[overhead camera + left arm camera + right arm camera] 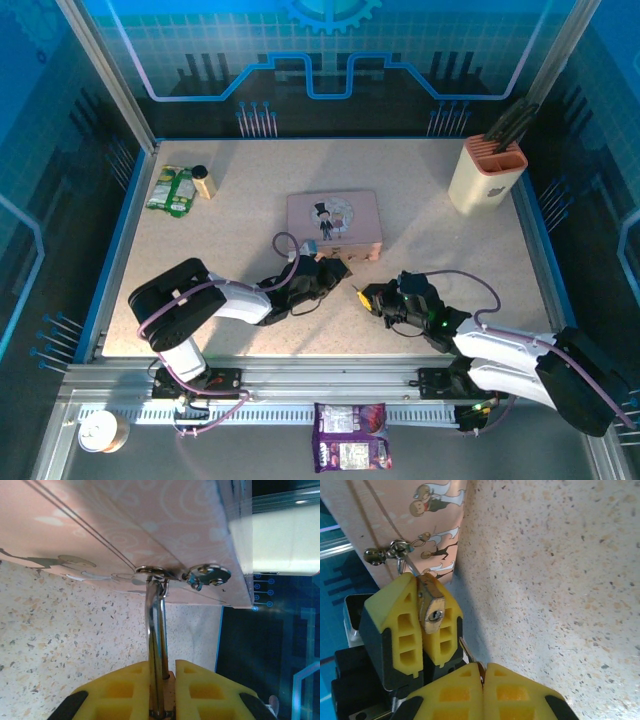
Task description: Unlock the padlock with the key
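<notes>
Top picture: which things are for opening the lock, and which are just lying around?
For the job: padlock, key, pink tin it locks, left hand, right hand.
Just lying about: knife block, green packet, small bottle, purple packet, cup.

Yellow, with square moulded hollows, on the fingers of the left hand [162, 677]; black on the housing behind. Same yellow and black on the right hand [482, 680]. Between the left hand's fingers, brass on the padlock [431, 611], silvery at its keyhole and along its thin shackle [156, 640]. At the right hand's tips, dark sliver of key [470, 652]. Just beyond the left hand, pale pink tin [333, 222] with lighter swirls and a cartoon couple in black and white. Under both hands, beige bench [250, 180] flecked brown and grey. Far beyond the right hand, cream knife block [487, 175] topped in salmon. Far beyond the left hand, green packet [172, 190].
</notes>
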Controlling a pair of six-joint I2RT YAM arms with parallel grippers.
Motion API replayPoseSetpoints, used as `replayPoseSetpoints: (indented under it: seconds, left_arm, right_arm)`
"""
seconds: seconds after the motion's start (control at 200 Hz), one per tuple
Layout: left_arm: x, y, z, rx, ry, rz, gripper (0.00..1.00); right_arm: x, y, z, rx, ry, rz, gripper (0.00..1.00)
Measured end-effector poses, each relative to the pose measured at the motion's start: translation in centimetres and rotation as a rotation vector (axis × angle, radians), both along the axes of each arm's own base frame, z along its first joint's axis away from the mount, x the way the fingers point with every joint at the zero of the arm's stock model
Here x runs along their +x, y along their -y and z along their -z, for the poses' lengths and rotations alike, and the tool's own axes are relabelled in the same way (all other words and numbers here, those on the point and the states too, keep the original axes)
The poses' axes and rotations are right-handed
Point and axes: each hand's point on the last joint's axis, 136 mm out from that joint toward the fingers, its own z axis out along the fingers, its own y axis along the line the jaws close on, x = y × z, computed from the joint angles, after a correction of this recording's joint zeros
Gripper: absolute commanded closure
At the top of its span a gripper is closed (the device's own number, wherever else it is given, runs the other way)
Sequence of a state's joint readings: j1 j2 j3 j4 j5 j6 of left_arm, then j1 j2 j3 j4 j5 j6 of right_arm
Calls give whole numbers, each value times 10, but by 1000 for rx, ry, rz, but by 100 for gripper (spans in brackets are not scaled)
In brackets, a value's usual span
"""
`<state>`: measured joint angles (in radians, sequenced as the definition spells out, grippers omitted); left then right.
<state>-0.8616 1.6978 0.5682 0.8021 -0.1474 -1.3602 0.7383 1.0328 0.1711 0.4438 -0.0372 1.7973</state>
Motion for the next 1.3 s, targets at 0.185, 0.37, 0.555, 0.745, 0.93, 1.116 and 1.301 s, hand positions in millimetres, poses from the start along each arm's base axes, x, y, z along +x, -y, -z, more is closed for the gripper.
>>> replayPoseSetpoints:
  seconds: [0.185, 0.37, 0.555, 0.745, 0.93, 1.116, 1.301]
  left_arm:
    - [-1, 2, -1, -3, 8, -1, 99]
    - [-2, 5, -2, -5, 15, -1, 99]
    - [-3, 9, -2, -3, 19, 1, 99]
    - [-4, 11, -3, -7, 25, 3, 99]
    - [-5, 12, -3, -7, 26, 4, 99]
    - [-5, 12, -3, -7, 26, 4, 99]
    - [-5, 12, -4, -7, 26, 5, 99]
  right_arm:
    - [2, 3, -4, 27, -6, 38, 100]
    - [6, 4, -8, 52, -8, 66, 100]
    - [9, 2, -10, 73, -5, 79, 100]
    - [12, 1, -12, 83, 4, 89, 100]
    - [13, 1, -14, 88, 8, 93, 100]
    - [13, 3, -13, 81, 6, 101, 100]
    - [15, 6, -12, 71, 8, 119, 100]
